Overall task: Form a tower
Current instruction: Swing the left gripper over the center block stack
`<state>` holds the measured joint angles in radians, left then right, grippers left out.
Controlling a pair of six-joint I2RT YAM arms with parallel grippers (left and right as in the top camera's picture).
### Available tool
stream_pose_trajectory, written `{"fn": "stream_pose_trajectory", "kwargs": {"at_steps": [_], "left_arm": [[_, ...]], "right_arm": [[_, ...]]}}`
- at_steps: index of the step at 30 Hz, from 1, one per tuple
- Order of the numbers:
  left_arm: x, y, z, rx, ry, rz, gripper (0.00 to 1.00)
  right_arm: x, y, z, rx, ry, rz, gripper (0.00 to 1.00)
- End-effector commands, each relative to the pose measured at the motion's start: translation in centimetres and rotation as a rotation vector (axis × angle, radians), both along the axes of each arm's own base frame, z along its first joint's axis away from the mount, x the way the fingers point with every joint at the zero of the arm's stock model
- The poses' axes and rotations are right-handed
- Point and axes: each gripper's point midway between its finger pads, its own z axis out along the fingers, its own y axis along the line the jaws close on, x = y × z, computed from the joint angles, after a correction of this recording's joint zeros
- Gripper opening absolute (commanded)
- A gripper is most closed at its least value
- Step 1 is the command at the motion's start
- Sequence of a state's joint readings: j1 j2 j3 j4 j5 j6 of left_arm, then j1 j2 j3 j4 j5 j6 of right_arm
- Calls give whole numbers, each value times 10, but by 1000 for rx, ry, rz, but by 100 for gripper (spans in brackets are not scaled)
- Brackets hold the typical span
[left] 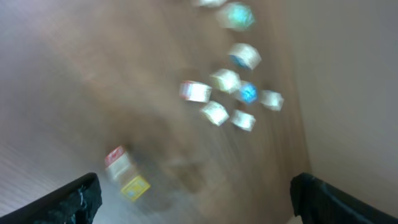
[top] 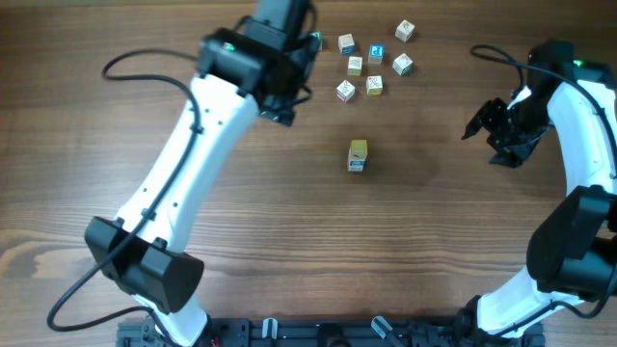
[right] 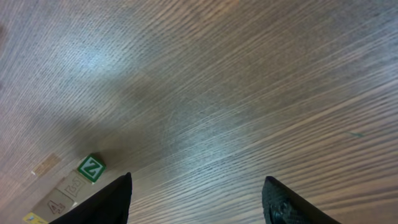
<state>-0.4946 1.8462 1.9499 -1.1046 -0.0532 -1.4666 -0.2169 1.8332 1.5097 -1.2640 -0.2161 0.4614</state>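
The tower point(top: 357, 154) is a narrow stack of letter cubes with a yellow top, standing alone at mid-table. In the blurred left wrist view the tower point(left: 126, 177) sits low on the left. In the right wrist view the tower point(right: 74, 183) runs off the lower-left corner, with a green Z cube at one end. My left gripper point(top: 286, 104) point(left: 196, 208) hangs up-left of the stack, wide open and holding nothing. My right gripper point(top: 482, 146) point(right: 196, 199) is well to the stack's right, open over bare wood.
Several loose letter cubes point(top: 374, 64) point(left: 233, 93) lie in a cluster at the back of the table, beyond the tower. The left arm's white link point(top: 183, 164) slants across the left half. The right arm point(top: 578, 145) fills the right edge.
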Motion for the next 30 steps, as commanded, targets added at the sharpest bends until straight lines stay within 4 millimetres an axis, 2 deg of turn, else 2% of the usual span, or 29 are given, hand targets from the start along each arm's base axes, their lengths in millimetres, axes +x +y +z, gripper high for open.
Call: {"fn": "stream_pose_trajectory", "kwargs": {"at_steps": [1,3,4,5,8,10,13,14,15,16,18,20,25,30], "left_arm": [[5,-24,12,284,-201,-489,100],[-9,-7,0,271,-93,-496,99],[-22,6,-10,209,23,-375,100],[-33,10,-17,158,104,-297,100],[-62,-1,-29,40,276,0,100],[-71,-26,-35,-36,323,121,100],[-73,-60,-34,-69,272,104,100],[-68,-56,-33,-18,214,125,97],[-67,-64,-30,-53,203,153,89],[-68,-69,-30,-89,220,192,97],[-74,-74,-37,-147,284,295,100],[-78,-85,-60,-178,389,368,100],[-82,-104,-126,-122,558,364,100],[-69,-114,-152,-120,550,366,100]], "right_arm": [[3,-3,12,-14,-38,14,68],[2,-3,12,-13,-34,14,69],[2,-3,12,-14,-36,14,69],[2,-3,12,-14,-36,14,69],[3,-3,12,-17,-44,42,72],[2,-3,12,-16,-44,61,73],[1,-2,12,-15,-42,61,74],[1,-2,12,-12,-42,62,74],[0,-1,13,-7,-40,64,74],[0,-1,13,-6,-39,64,74],[0,-1,13,-5,-37,64,74],[0,2,13,10,-41,64,75],[1,2,13,12,-42,64,77],[1,2,13,13,-42,63,77]]}}
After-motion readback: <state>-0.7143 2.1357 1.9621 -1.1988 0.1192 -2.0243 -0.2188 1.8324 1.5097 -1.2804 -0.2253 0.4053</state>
